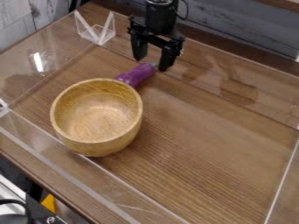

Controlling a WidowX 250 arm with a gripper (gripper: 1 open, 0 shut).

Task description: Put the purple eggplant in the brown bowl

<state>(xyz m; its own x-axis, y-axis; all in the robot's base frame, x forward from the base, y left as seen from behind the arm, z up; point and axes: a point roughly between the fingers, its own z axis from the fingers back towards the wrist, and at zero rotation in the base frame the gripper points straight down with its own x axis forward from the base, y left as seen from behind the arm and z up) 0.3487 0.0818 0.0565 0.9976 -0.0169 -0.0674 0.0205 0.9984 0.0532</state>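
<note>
Near the bowl [97, 117] (brown) lies the eggplant [135, 75].

A clear, faceted plastic piece [96, 29] stands at the upper left; black cabling [17, 208] and a yellow object [48, 203] show at the lower left.

My 1 camera looks steeply down at the tabletop [211, 131], near enough that the frame crops its edges.

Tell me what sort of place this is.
Probably a robot test bench or lab setup: a wooden tabletop carries a brown bowl and a purple eggplant, with a black robot pincer over it.
</note>
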